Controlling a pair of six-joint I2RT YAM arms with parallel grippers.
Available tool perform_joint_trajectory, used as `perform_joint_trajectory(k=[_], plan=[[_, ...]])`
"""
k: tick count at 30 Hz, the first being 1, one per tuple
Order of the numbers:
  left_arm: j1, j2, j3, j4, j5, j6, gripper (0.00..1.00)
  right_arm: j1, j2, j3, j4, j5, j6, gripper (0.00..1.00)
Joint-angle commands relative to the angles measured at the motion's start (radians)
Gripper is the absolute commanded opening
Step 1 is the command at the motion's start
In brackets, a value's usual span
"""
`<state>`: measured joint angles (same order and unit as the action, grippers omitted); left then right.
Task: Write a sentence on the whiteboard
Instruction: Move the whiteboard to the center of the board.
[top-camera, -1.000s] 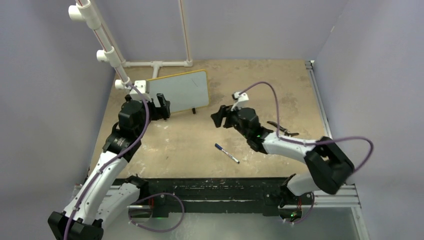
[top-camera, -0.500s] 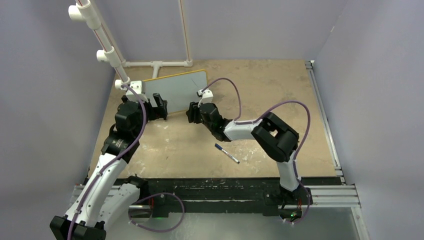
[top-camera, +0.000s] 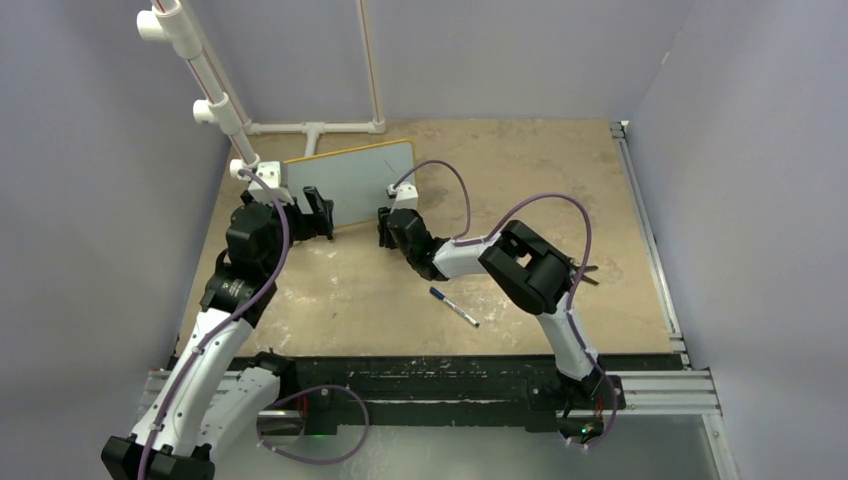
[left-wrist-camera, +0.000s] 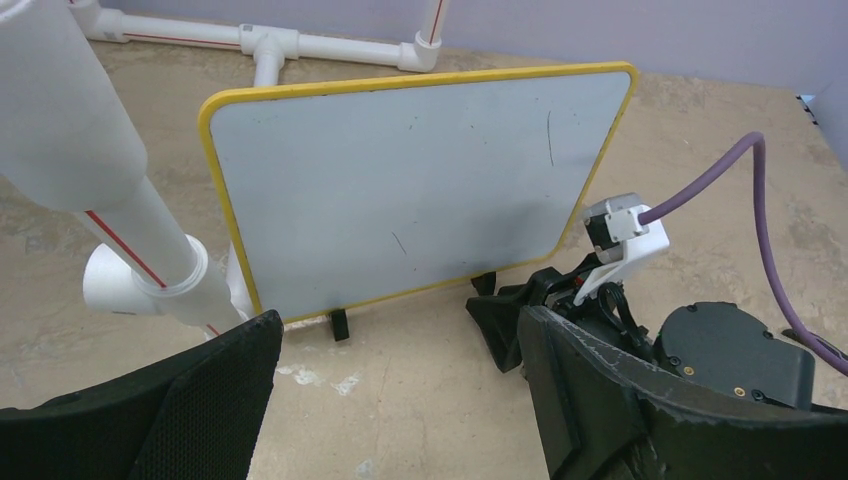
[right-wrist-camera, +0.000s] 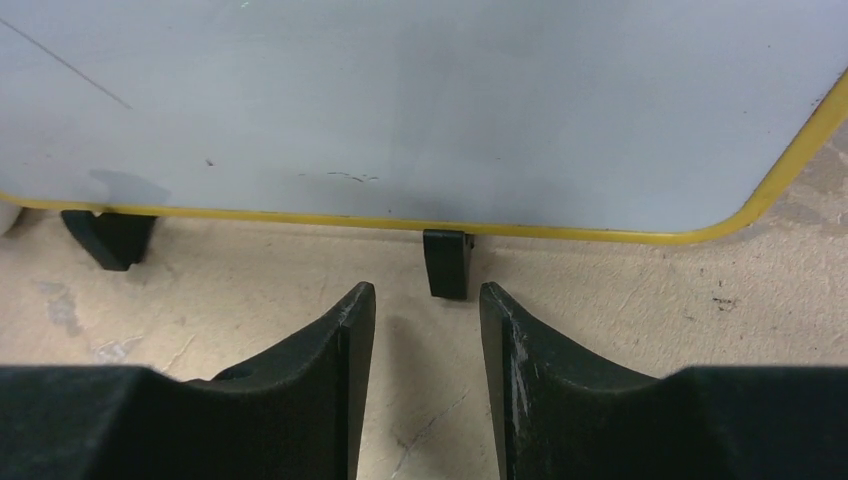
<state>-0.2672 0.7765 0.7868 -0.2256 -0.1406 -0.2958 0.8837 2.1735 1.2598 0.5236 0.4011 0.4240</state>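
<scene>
whiteboard stands on its two black feet at the far-left of the table, face tilted toward the arms. No sentence on it, just faint stray marks, so writing hasn't started. left gripper sits raised by the board's left lower corner, jaws spread wide, nothing in them. From the top view I can't tell if a finger touches the frame; the wrist view suggests a gap. right gripper is down at table level just in front of the board's right foot, jaws partly apart and empty, gap lined up slightly left of that foot. My read: both arms bracket the board to steady or square it before any pen work, since light feet will let it slide under pen pressure. marker lies flat mid-table, cap end pointing up-left, well apart from both grippers, untouched. Obstacles: white PVC pipe crowds the left arm's side and the board's left edge; the right arm is folded with its elbow near the marker, and its purple cable loops close to the board's right corner, a snag risk if the arm swings back.
</scene>
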Motion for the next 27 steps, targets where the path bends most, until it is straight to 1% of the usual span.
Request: perform_joint_trajectory(k=[1, 9, 11, 16, 17, 20, 27], plan=[[0.008, -0.014, -0.007, 0.031, 0.013, -0.004, 0.87, 0.006, 0.021, 0.06, 0.001, 0.069, -0.034, 0.45], [0.008, -0.013, -0.008, 0.031, 0.014, -0.005, 0.87, 0.006, 0.065, 0.086, 0.024, 0.097, -0.069, 0.38], [0.008, -0.011, -0.008, 0.031, 0.014, -0.004, 0.87, 0.006, 0.073, 0.087, 0.033, 0.104, -0.082, 0.34], [0.008, -0.008, -0.009, 0.031, 0.021, -0.001, 0.87, 0.006, 0.06, 0.063, 0.031, 0.123, -0.085, 0.11], [0.008, -0.007, -0.009, 0.033, 0.026, 0.0, 0.87, 0.006, 0.052, 0.051, 0.027, 0.122, -0.079, 0.08], [0.008, -0.005, -0.009, 0.038, 0.044, 0.003, 0.87, 0.006, 0.008, -0.004, 0.028, 0.122, -0.064, 0.01], [0.008, -0.003, -0.019, 0.06, 0.105, 0.011, 0.87, 0.006, -0.124, -0.204, 0.02, 0.148, -0.03, 0.0]])
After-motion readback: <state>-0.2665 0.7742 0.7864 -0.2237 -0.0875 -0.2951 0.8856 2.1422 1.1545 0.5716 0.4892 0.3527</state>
